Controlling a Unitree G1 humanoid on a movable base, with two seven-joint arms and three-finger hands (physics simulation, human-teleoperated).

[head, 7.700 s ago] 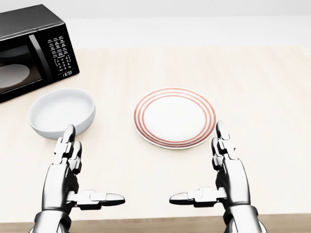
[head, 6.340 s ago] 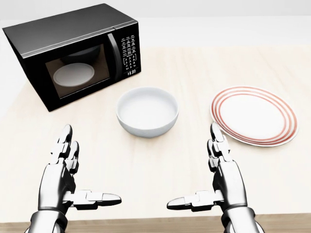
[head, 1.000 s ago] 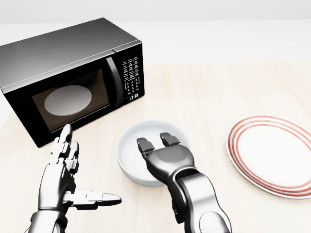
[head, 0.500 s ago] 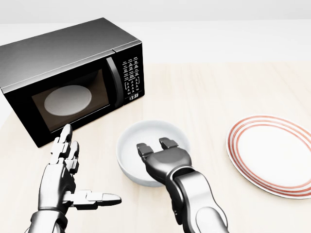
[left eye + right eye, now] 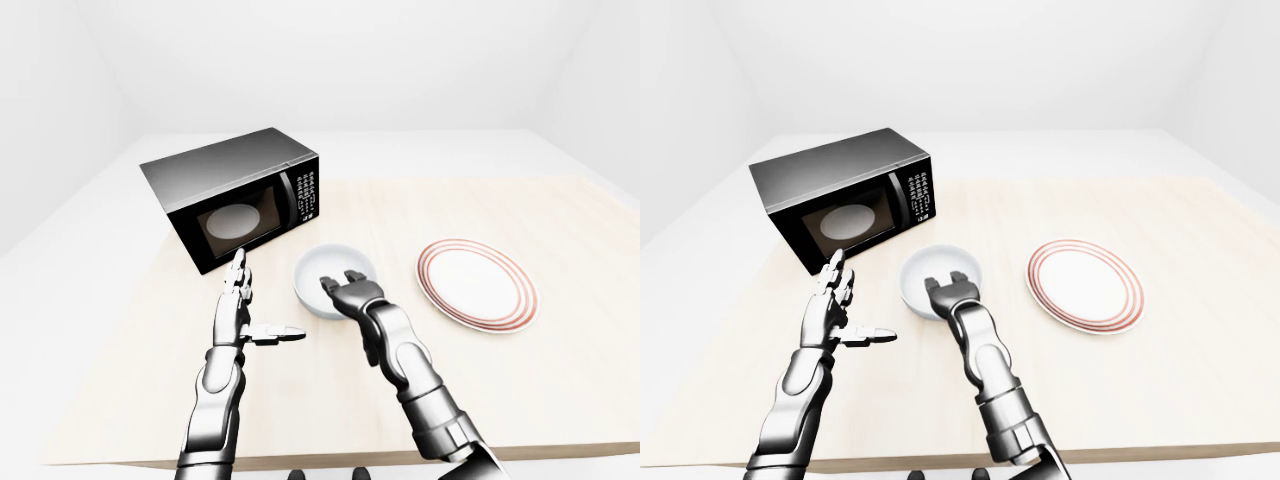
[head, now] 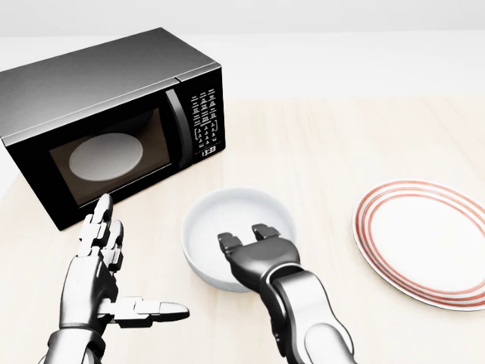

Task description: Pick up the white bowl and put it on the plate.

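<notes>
While open: left hand [image 6: 102,262], fingers spread flat, hovers over the table [image 6: 364,136], apart from the bowl.
Right hand: right hand [image 6: 254,254] sits at the white bowl's [image 6: 227,224] near rim, fingers [image 6: 229,243] curled over the edge into the basin; a full grip cannot be confirmed.
Plate: red-ringed plate [image 6: 420,243] lies right of the bowl.
Beyond: black microwave [image 6: 114,121], upper left.

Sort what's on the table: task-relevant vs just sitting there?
Task-relevant:
- white bowl, right hand at its near rim, fingers over the edge
- plate, red-ringed, nothing on it, to the bowl's right in the head view

Just there:
- microwave, door closed, up left of the bowl
- left hand, open, apart from everything
</notes>
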